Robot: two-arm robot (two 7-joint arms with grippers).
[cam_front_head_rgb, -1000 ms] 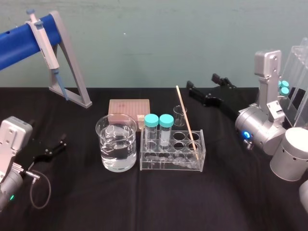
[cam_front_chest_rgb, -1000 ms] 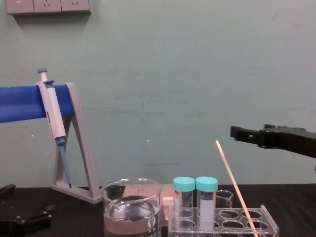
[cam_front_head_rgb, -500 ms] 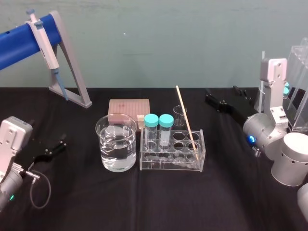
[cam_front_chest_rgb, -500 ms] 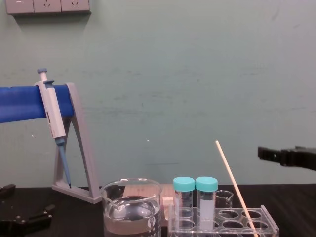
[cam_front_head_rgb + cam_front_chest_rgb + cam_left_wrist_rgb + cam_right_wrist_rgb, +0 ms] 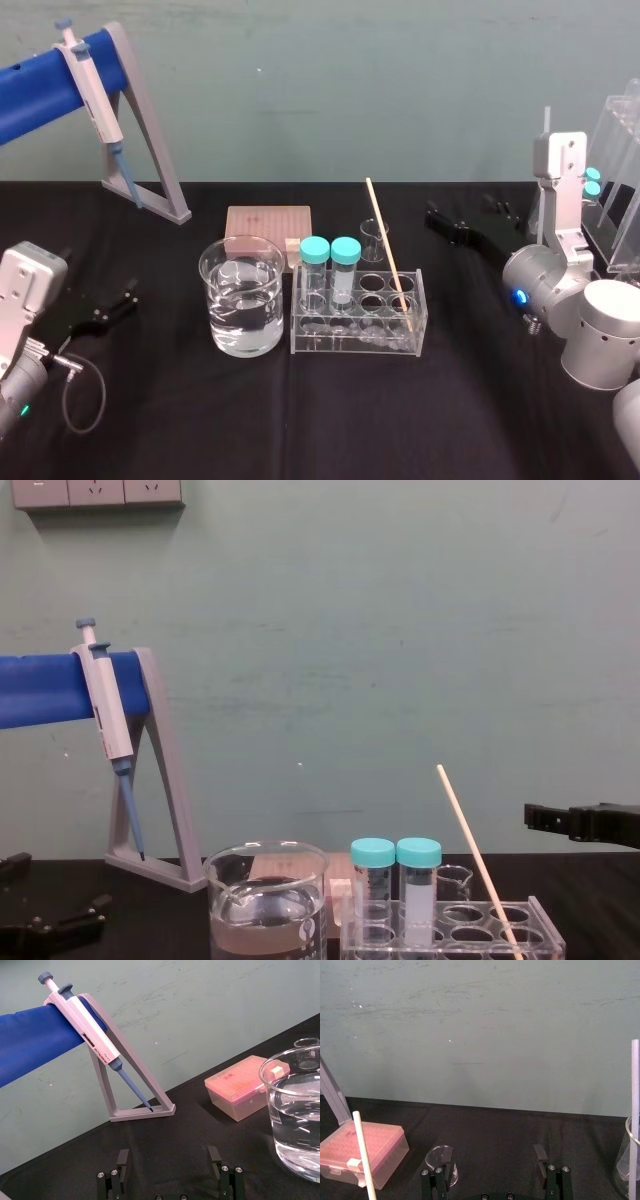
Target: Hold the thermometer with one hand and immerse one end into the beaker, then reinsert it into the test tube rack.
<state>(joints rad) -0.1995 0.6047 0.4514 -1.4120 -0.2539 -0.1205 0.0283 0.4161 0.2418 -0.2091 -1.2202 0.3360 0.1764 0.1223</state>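
The thermometer (image 5: 385, 240) (image 5: 475, 855) (image 5: 362, 1155), a thin pale rod, leans in a right-hand hole of the clear test tube rack (image 5: 355, 342) (image 5: 545, 935) at the table's middle. Left of the rack stands the large beaker (image 5: 241, 300) (image 5: 267, 900) (image 5: 297, 1110), holding water. My right gripper (image 5: 458, 208) (image 5: 560, 818) (image 5: 492, 1165) hovers open and empty to the right of the thermometer, apart from it. At the table's left edge my left gripper (image 5: 115, 305) (image 5: 168, 1157) rests low, open and empty.
A grey-and-blue stand (image 5: 150, 150) with a pipette (image 5: 95, 90) is at the back left. A pink tip box (image 5: 268, 225) and a small beaker (image 5: 375, 240) sit behind the rack, which holds two teal-capped tubes (image 5: 330, 255). A clear holder (image 5: 620, 180) stands at the far right.
My right gripper has drawn back to the right, away from the thermometer, still open. The thermometer, the beaker and my left arm have not moved.
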